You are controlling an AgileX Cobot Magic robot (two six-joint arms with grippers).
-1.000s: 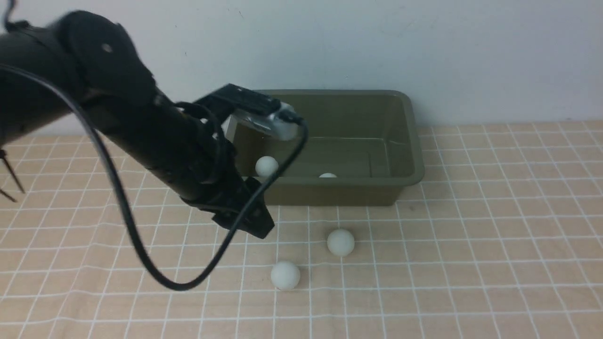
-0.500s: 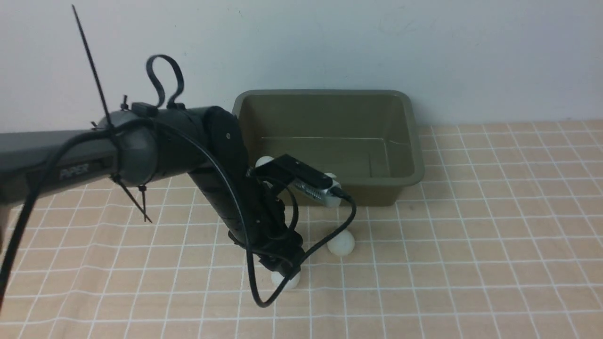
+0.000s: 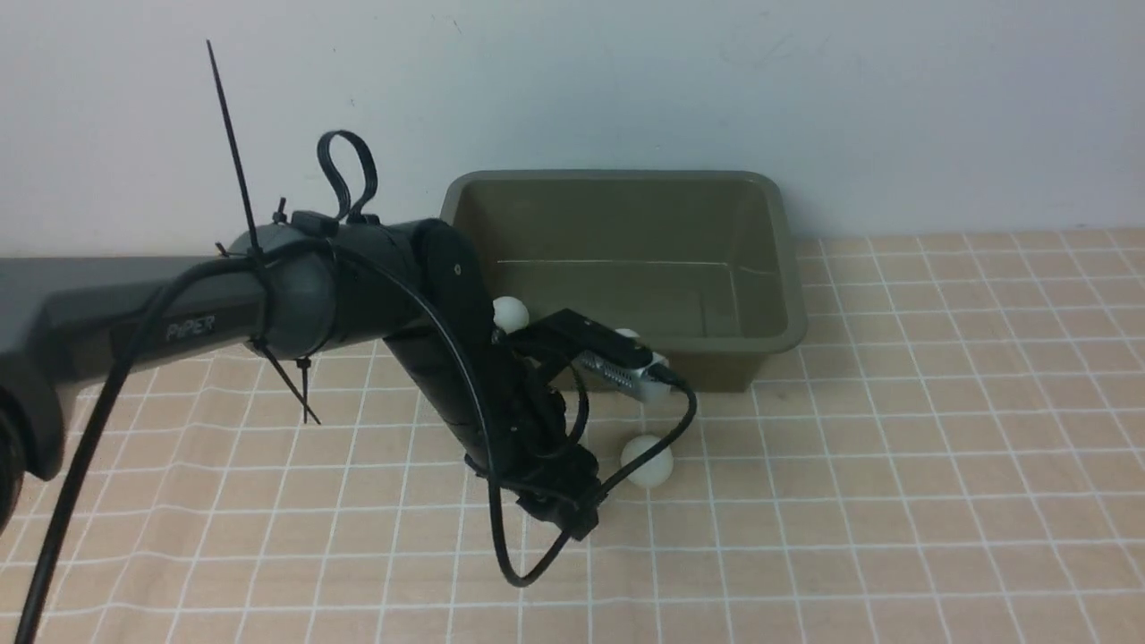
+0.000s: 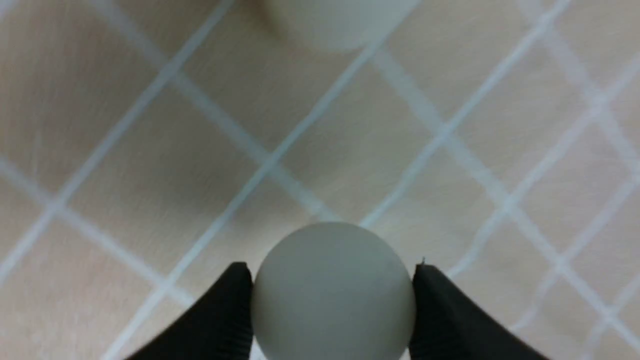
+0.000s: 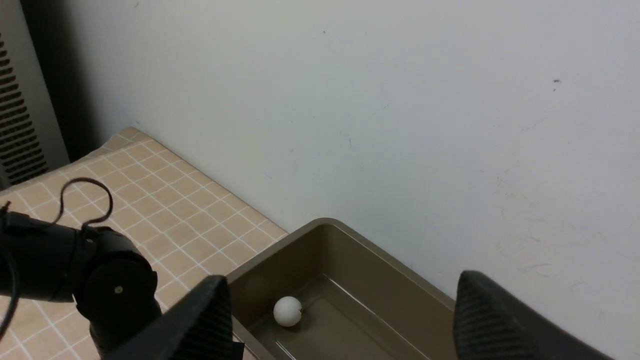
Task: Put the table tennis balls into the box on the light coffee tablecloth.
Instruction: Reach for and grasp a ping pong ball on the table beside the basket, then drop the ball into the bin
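Note:
My left gripper (image 3: pixel 562 517) is down on the light coffee tablecloth (image 3: pixel 939 447) in front of the box (image 3: pixel 769 268). In the left wrist view its jaws (image 4: pixel 332 272) press both sides of a white table tennis ball (image 4: pixel 332 300); the front view hides this ball. A second ball (image 3: pixel 646 461) lies on the cloth just right of the gripper and also shows in the left wrist view (image 4: pixel 340 20). One ball (image 3: pixel 511 312) lies in the box's left end, and another (image 3: pixel 626 334) peeks out behind the wrist camera. My right gripper (image 5: pixel 342 282) is open, high above the box (image 5: pixel 350 260).
A white wall stands right behind the box. The left arm's black cable (image 3: pixel 501 555) loops down onto the cloth beside the gripper. A dark vented panel (image 5: pixel 20 145) stands at the cloth's far end in the right wrist view.
My left arm swung down from the box's front edge to the cloth and settled over the nearest ball. That ball is now hidden under the gripper in the front view.

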